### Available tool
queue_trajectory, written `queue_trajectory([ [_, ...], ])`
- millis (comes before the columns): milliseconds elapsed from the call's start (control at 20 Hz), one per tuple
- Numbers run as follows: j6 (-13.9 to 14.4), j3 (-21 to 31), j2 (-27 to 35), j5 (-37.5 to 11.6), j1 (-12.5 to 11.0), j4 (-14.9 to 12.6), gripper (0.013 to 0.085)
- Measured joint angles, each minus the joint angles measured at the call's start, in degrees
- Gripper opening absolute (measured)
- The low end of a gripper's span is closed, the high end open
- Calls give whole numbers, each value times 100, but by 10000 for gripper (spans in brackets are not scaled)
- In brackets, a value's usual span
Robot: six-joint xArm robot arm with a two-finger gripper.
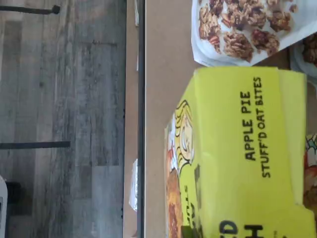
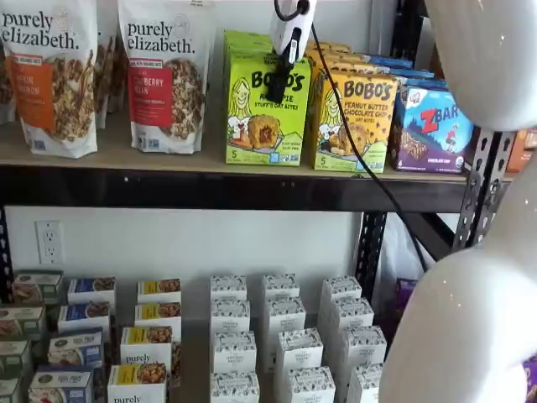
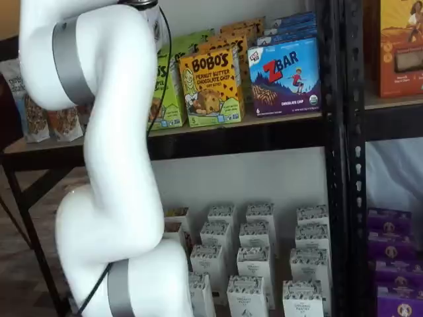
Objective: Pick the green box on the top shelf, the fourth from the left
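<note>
The green box (image 2: 266, 107) is lime with black lettering and a blonde cartoon girl; beside it stand an orange-yellow box (image 2: 352, 122) with red and black print and a blue-purple box (image 2: 434, 128) lettered in red. The top shelf (image 2: 126, 155) is tan board over a black front beam, and the granola bags (image 2: 164, 71) are white with red and orange labels. The pincer (image 2: 275, 88) has a white body and black fingers (image 2: 277, 84); the cartons (image 2: 281, 336) below are white with dark speckled tops.
</note>
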Motion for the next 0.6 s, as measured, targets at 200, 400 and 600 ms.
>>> queue_trajectory([
  [200,-4,-33,10,13,-9,16,210],
  [400,-7,-61,21,34,-14,18,210],
  [600,-3,-119,47,117,-12,4,210],
])
